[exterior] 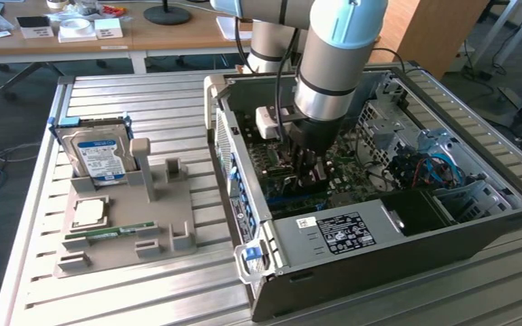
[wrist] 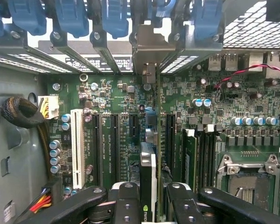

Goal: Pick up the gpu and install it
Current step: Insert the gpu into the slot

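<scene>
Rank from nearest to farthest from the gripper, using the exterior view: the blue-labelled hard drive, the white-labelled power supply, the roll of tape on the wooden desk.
1. Power supply: inside the case, just beside the gripper.
2. Hard drive: standing in the grey holder, on the exterior view's left.
3. Roll of tape: on the wooden desk beyond, farthest.

table (exterior: 152,95): ribbed bare metal | holder (exterior: 166,204): matt grey plastic | gpu (wrist: 147,182): smooth black face
</scene>
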`<act>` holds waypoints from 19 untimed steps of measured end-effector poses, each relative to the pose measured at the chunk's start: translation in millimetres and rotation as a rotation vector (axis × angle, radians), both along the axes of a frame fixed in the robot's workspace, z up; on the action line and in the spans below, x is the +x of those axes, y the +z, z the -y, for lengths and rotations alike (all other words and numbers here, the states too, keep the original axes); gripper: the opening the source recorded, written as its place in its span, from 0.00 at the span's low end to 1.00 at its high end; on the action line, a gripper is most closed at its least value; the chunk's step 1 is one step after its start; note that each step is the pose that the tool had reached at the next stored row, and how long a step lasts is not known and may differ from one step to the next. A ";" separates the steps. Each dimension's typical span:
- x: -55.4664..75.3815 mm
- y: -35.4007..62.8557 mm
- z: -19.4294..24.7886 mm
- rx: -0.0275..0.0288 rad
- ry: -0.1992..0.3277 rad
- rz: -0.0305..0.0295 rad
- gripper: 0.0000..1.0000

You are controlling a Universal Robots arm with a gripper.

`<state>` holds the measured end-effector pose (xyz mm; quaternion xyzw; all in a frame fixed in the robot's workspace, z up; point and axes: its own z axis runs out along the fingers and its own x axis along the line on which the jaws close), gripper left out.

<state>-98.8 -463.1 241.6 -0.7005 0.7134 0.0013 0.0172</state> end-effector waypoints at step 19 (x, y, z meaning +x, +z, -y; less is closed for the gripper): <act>-2.1 0.0 0.0 0.0000 0.000 0.0003 0.27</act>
